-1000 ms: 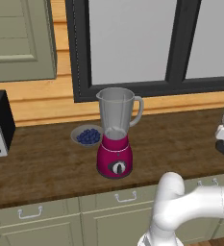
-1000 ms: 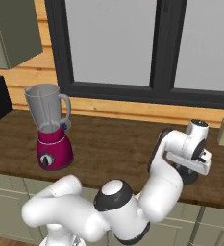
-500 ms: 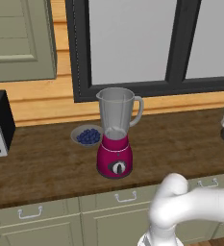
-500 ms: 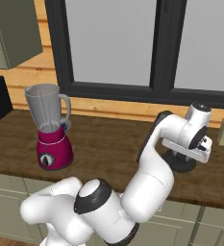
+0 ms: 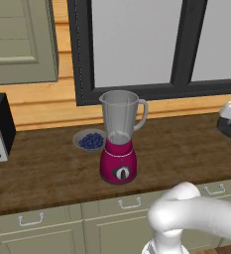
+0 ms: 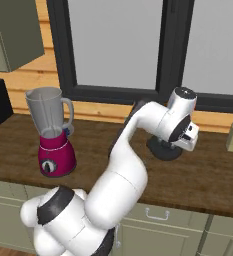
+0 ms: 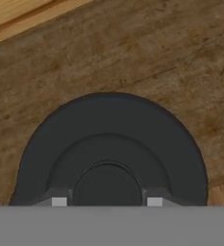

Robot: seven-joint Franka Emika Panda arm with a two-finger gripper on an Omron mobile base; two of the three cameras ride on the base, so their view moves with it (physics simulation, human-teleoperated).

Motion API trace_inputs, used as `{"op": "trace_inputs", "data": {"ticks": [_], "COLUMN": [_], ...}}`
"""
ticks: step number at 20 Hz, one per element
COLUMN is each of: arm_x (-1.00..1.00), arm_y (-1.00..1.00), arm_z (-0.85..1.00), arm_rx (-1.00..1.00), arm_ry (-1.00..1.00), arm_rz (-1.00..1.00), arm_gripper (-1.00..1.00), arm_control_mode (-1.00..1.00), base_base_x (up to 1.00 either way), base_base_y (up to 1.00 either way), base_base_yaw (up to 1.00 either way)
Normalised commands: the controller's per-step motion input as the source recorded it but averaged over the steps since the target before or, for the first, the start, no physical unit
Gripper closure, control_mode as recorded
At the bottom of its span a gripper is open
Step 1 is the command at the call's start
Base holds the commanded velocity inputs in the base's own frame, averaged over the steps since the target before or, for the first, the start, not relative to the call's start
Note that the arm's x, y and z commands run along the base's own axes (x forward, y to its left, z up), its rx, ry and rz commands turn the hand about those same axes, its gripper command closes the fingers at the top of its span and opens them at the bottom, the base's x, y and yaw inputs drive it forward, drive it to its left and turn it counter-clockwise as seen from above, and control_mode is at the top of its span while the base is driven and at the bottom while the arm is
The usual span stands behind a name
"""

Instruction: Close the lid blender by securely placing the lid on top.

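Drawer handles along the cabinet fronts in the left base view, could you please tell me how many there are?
3: one at the left, one below the blender, one at the right. The robot's arm covers part of the cabinets, so more may be hidden.

Even, bright rendered light with no glare and only faint soft shadows on the wooden tabletop [image 5: 47,173]. All three views look slightly soft and low in detail; the hand view is blurriest, its wood grain smeared.

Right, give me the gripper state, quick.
Gripper: closed on the lid knob, lid held.
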Motion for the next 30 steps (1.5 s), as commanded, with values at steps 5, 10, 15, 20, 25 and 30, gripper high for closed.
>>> {"op": "trace_inputs", "data": {"ticks": [5,10,15,20,25,30], "arm_x": [-0.09,-0.07,-0.02,0.00,0.00,0.00], "arm_y": [0.93,0.91,0.90,0.91,0.89,0.86], "arm_z": [0.93,0.95,0.88,0.70,0.54,0.45], "arm_rx": [0.00,0.00,0.00,0.00,0.00,0.00], "arm_ry": [-0.15,-0.15,-0.11,-0.04,0.00,0.00], "arm_rz": [0.00,0.00,0.00,0.00,0.00,0.00], "arm_gripper": [1.00,1.00,1.00,1.00,1.00,1.00], "arm_control_mode": [-1.00,-1.00,-1.00,-1.00,-1.00,-1.00], "base_base_x": [0.00,0.00,0.00,0.00,0.00,0.00], "base_base_y": [0.00,0.00,0.00,0.00,0.00,0.00], "base_base_yaw": [0.00,0.00,0.00,0.00,0.00,0.00]}}
